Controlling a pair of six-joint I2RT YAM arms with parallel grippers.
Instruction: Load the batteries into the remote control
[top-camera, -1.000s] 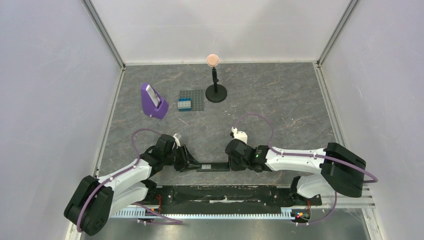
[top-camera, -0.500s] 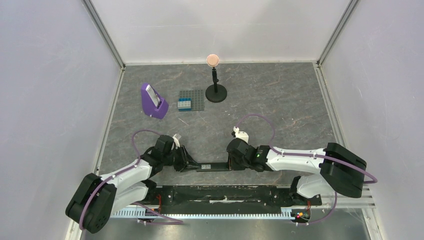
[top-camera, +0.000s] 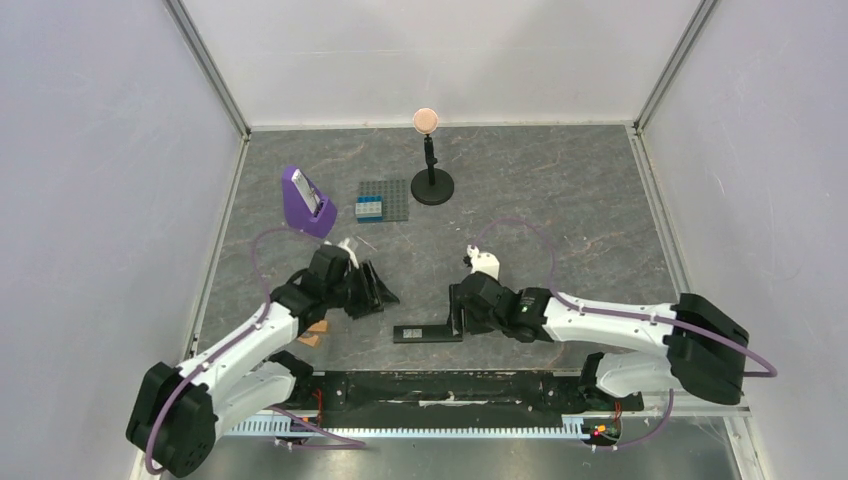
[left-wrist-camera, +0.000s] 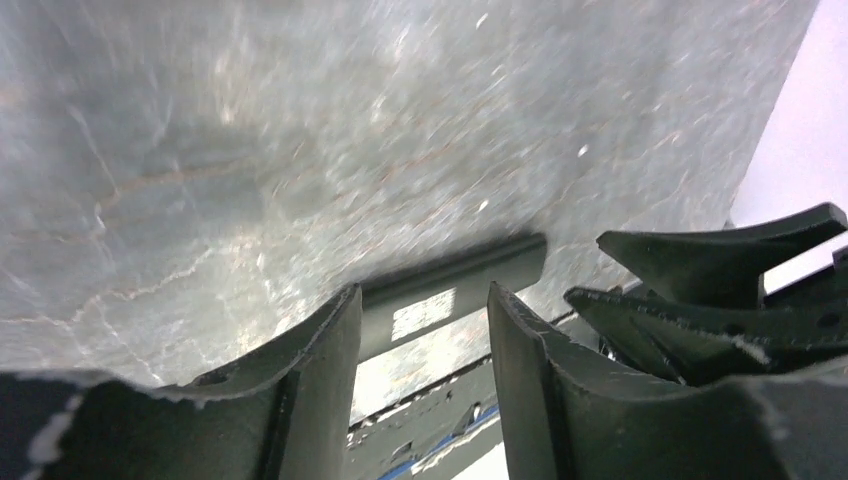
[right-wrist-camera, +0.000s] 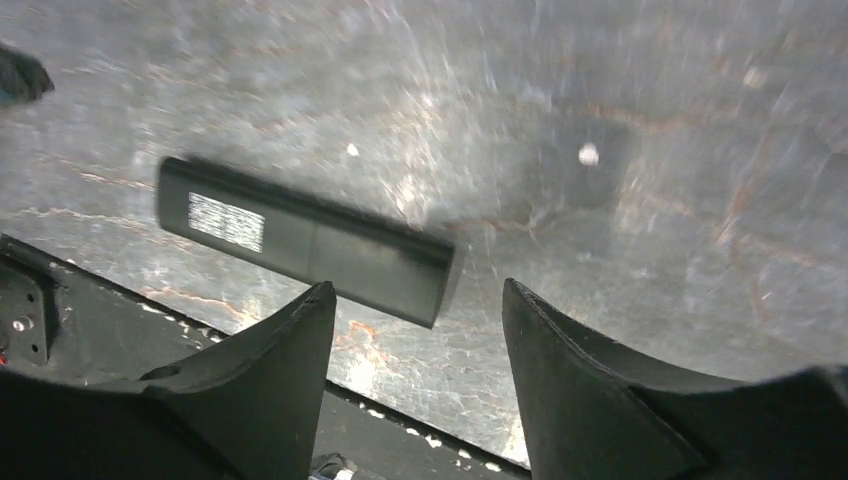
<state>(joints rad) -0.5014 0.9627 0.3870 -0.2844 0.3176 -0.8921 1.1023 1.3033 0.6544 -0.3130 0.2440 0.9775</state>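
Remote control (right-wrist-camera: 380, 265) flat at near edge, label (right-wrist-camera: 226, 222) up. Left gripper (top-camera: 383, 294) and right gripper (top-camera: 455, 322) both apart, empty. Blur hides its battery recess, probably covered; pinch ends squarely.

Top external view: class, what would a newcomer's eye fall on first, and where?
The black remote control lies flat on the table near its near edge, between the two arms, with the open right pincer at its right end and the open left pincer apart to its left. Further back, a purple stand sits at the left and a black post topped by a peach ball near the middle.
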